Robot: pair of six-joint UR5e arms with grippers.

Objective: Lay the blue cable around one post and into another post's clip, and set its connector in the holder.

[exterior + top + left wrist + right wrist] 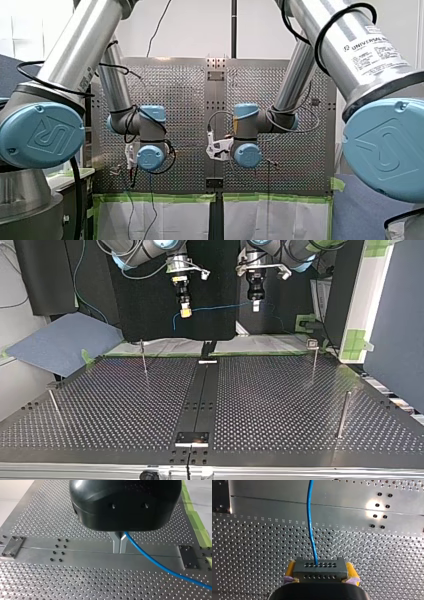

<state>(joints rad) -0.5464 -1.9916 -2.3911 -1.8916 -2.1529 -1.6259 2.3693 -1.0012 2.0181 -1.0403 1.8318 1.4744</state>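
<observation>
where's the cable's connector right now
In the right wrist view, the connector sits clamped between the yellow pads of my right tool, above the table, with the blue cable running out ahead of it.

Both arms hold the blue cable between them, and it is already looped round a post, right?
Not looped yet. In the top view the blue cable hangs in the air between my left gripper and its connector in my right gripper, clear of the posts.
</observation>
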